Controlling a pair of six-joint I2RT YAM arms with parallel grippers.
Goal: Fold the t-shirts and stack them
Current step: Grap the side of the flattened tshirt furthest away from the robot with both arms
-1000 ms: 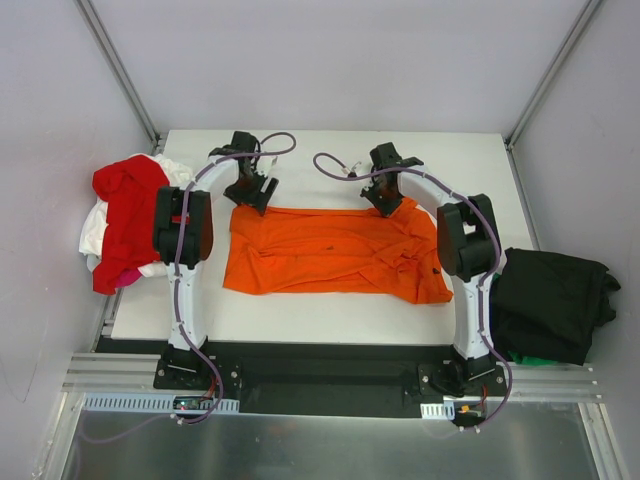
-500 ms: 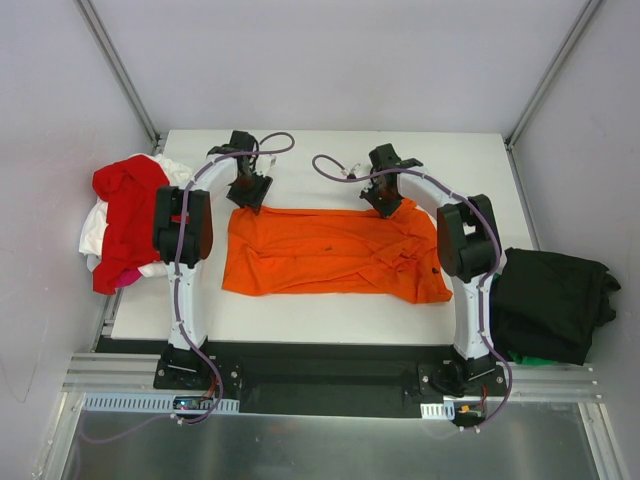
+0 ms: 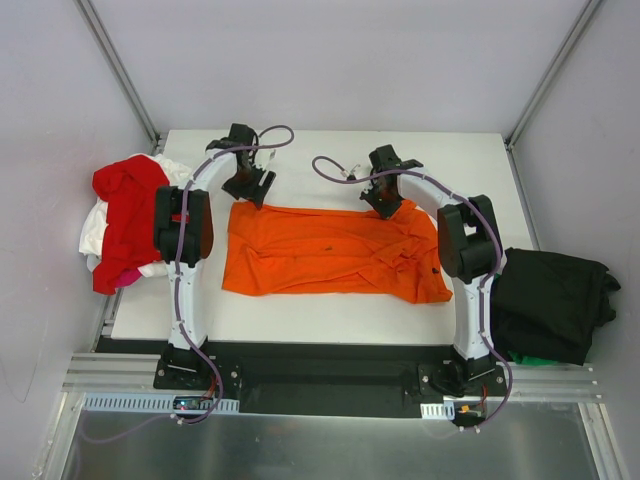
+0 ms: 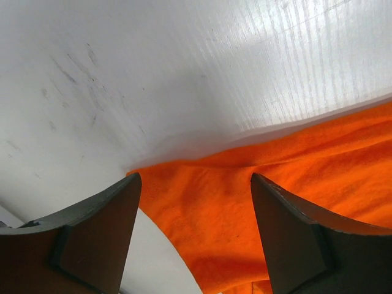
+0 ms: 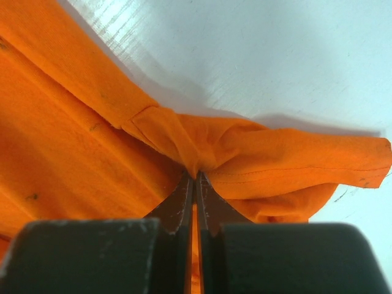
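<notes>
Your right fingers (image 5: 182, 205) are pinched tight on a bunched fold at the far edge of the orange t-shirt (image 3: 330, 250). Your left fingers (image 4: 92, 233) stand wide apart and grip nothing, with the shirt's far left corner showing between them. The shirt lies spread across the middle of the tabletop (image 3: 450, 150). The red t-shirt (image 3: 125, 210) is heaped on the white t-shirt (image 3: 93, 232) at the tabletop's left edge, and the black t-shirt (image 3: 550, 300) lies off its right edge.
</notes>
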